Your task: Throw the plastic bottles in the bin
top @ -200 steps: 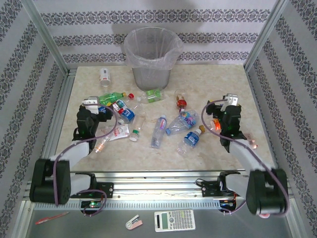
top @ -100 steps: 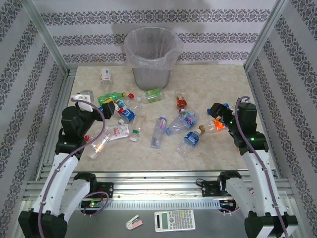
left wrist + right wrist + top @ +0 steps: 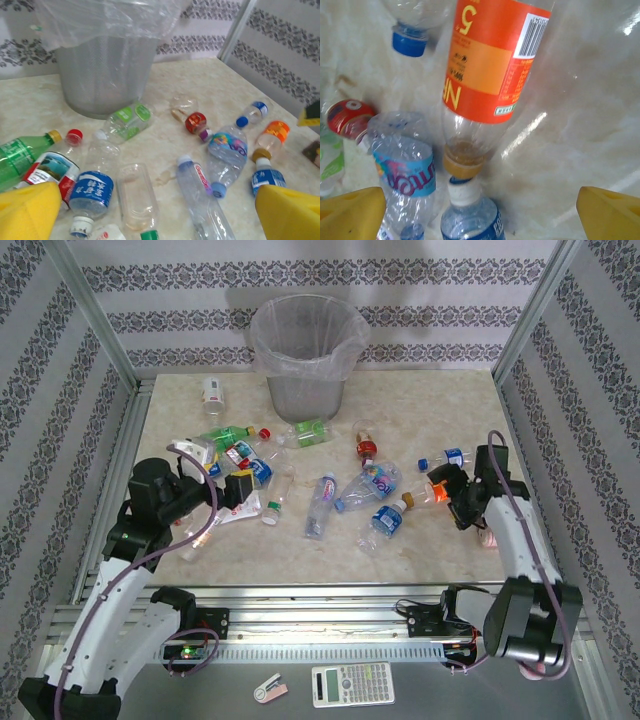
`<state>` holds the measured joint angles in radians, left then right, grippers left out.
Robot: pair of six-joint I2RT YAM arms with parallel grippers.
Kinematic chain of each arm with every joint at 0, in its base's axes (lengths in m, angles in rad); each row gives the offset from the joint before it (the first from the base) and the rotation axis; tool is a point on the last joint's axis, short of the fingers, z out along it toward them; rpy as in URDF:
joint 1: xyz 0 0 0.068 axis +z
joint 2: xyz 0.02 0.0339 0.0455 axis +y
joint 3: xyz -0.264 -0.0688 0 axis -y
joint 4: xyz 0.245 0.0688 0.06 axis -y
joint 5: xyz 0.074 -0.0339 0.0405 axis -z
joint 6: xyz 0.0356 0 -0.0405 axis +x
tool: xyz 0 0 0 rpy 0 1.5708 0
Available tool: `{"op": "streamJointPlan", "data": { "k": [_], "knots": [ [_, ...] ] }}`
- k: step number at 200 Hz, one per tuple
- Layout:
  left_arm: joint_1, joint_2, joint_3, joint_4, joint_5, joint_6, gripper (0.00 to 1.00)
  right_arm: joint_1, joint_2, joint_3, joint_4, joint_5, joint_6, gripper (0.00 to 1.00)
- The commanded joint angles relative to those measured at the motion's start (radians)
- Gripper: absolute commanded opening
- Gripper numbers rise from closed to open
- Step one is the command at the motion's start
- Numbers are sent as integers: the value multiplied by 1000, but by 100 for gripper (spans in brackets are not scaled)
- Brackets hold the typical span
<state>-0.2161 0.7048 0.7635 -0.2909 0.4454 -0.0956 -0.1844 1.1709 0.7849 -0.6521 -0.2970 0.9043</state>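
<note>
Heads up: your left gripper is spread wide open with nothing in it. It hangs by the left-hand clump of the plastic bottles. In the left wrist view its yellow pads sit down in the two bottom corners, and the bottles lie flat on the table ahead of them.

Your right gripper is wide open and empty too, right at the orange-label bottle. That one lies on the marbled top, its gold cap right up against the white cap of a blue-label bottle. A crushed bottle with a light blue label lies just beside them.

The bin stands upright at the far middle of the table, with a clear bag folded over its rim. Every bottle you can see lies on the table outside it. A green-label bottle lies near its base.
</note>
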Motion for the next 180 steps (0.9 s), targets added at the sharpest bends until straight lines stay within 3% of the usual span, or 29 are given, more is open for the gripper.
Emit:
{"op": "streamJointPlan", "data": {
  "k": [1, 84, 121, 180],
  "knots": [
    [-39, -11, 29, -44, 18, 44, 100, -13, 90, 27, 63, -30, 49, 98],
    [-120, -11, 33, -59, -16, 39, 100, -28, 330, 117, 120, 42, 78, 95],
    [-128, -15, 55, -114, -41, 105, 100, -30, 414, 137, 126, 48, 85, 91],
    [-132, -15, 72, -120, -9, 83, 99, -30, 434, 134, 126, 68, 41, 74]
  ]
}}
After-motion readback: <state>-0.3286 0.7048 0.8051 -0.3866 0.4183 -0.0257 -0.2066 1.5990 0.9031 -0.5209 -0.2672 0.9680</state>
